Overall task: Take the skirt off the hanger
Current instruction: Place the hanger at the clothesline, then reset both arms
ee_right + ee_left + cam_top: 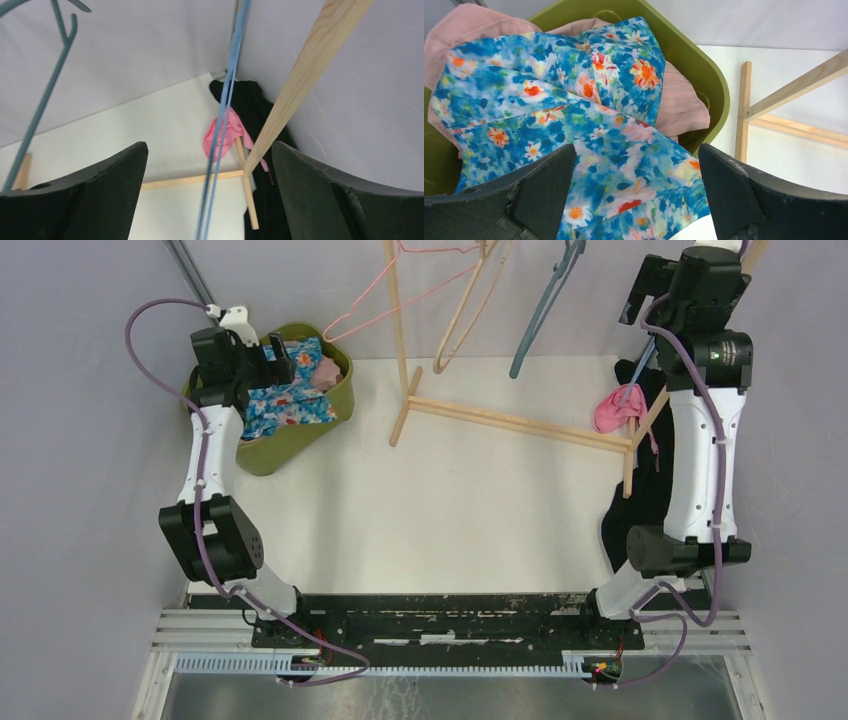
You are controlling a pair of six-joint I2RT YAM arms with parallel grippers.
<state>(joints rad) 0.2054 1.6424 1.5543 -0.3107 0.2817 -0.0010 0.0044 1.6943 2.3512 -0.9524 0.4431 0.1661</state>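
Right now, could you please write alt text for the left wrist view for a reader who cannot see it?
A blue floral skirt lies crumpled over pink clothing in an olive-green bin, seen between the wide-open jaws of the left gripper. To the right, wooden rack bars rest on a white table.

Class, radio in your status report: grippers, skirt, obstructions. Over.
Left gripper open above floral skirt, lying in green bin. Right gripper open, blue hanger between its fingers. Wooden rack post close alongside.

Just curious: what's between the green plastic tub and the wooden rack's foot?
Only bare white tabletop, which shows in the top view.
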